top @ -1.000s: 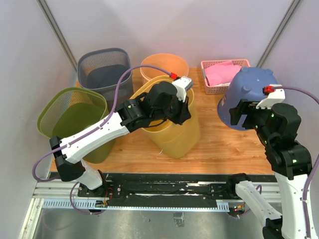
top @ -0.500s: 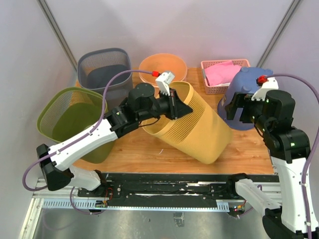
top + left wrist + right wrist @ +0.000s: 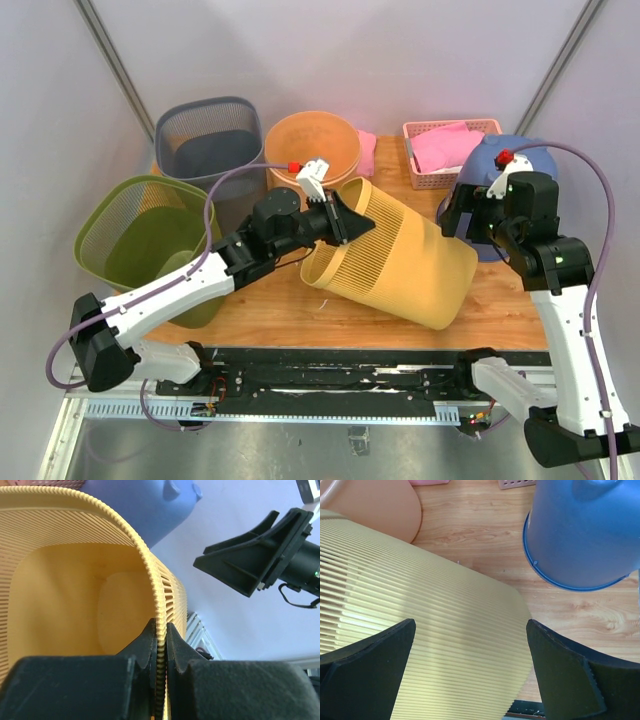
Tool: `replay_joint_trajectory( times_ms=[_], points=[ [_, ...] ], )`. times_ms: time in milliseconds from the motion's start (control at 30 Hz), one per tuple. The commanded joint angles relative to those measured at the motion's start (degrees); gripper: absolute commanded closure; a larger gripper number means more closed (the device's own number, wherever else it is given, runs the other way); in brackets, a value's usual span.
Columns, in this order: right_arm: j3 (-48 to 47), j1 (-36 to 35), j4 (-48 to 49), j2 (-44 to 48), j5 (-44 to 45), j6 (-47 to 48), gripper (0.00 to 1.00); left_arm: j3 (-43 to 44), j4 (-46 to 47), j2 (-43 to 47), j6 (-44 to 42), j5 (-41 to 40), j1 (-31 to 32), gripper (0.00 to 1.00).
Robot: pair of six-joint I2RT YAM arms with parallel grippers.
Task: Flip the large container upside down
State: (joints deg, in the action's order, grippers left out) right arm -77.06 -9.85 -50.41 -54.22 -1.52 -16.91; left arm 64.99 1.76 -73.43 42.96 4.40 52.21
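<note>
The large yellow ribbed container lies tipped on its side on the wooden table, mouth toward the left, base toward the front right. My left gripper is shut on its upper rim; in the left wrist view the rim runs between the two fingers. My right gripper is open and empty, hovering above the container's base end; in the right wrist view its wide-spread fingers frame the ribbed wall.
An upside-down blue bucket stands at the right, also in the right wrist view. An orange bin, a grey mesh bin, a green mesh bin and a pink basket ring the back and left.
My left gripper has tipped the yellow container further onto its side, swinging its base to the right. My right arm has moved slightly left and down over the container's base.
</note>
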Motion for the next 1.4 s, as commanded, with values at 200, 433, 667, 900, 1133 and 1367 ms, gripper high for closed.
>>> replay_joint_trajectory(
  times_ms=[200,433,667,900,1133,1367],
  points=[
    [4.1,0.9,0.5,2.5,0.3,-0.9,0.05,-6.4,-3.8,0.7,-2.9,-8.0,-0.4,0.53],
    [5.7,0.9,-1.0,5.5,1.2,-0.7,0.05,-2.8,-9.7,0.7,-8.4,-9.7,-0.3,0.22],
    [6.4,1.0,-8.2,7.6,1.4,0.2,0.02,2.3,-16.7,3.1,-12.7,-8.8,-0.4,0.13],
    [10.8,12.2,-7.0,8.2,-10.2,0.7,0.01,2.1,-21.8,4.7,-13.6,-8.0,-0.3,0.10],
    [16.5,24.0,-0.6,7.7,-26.2,-3.5,0.01,-0.9,-24.2,6.4,-13.3,-8.5,-0.3,0.09],
    [23.6,26.2,5.6,9.2,-36.0,-7.9,0.01,-5.8,-21.0,7.2,-10.6,-9.7,-0.3,0.20]
  ],
)
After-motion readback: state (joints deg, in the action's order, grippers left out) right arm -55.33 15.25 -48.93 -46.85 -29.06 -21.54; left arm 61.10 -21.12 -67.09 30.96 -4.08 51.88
